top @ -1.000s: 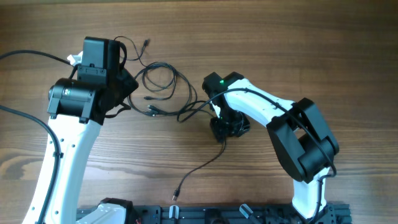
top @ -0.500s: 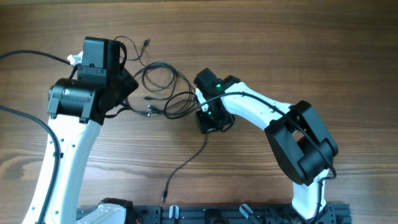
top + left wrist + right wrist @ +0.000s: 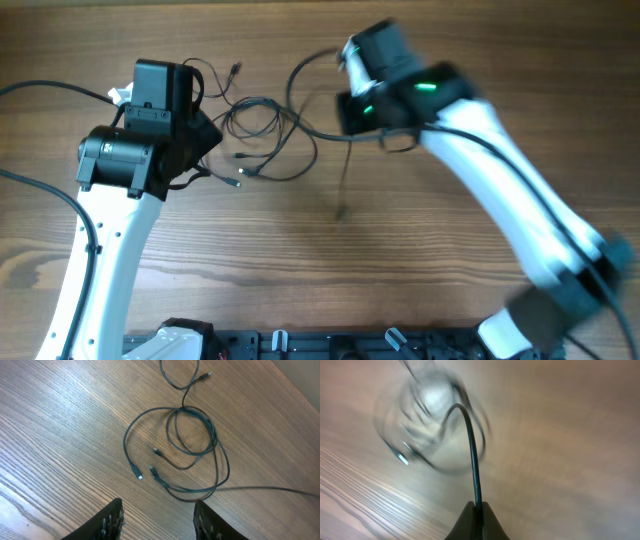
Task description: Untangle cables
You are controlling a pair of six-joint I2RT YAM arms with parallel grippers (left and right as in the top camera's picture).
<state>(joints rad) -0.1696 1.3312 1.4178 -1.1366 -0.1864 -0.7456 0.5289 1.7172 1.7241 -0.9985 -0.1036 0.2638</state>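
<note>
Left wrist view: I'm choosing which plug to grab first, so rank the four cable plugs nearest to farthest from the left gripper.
1. Light-tipped plug, left of centre, and dark plug beside it: too close to call from the left gripper.
2. Small plug inside the coil, just above them.
3. Top plug, upper right, farthest.

In the overhead view my right arm (image 3: pixel 480 160) is all blurred. In the right wrist view the cables (image 3: pixel 397 454) at upper left are only a smear. The bottom edge cuts off my left pincer (image 3: pixel 156 512) and my right pincer (image 3: pixel 476 510).
</note>
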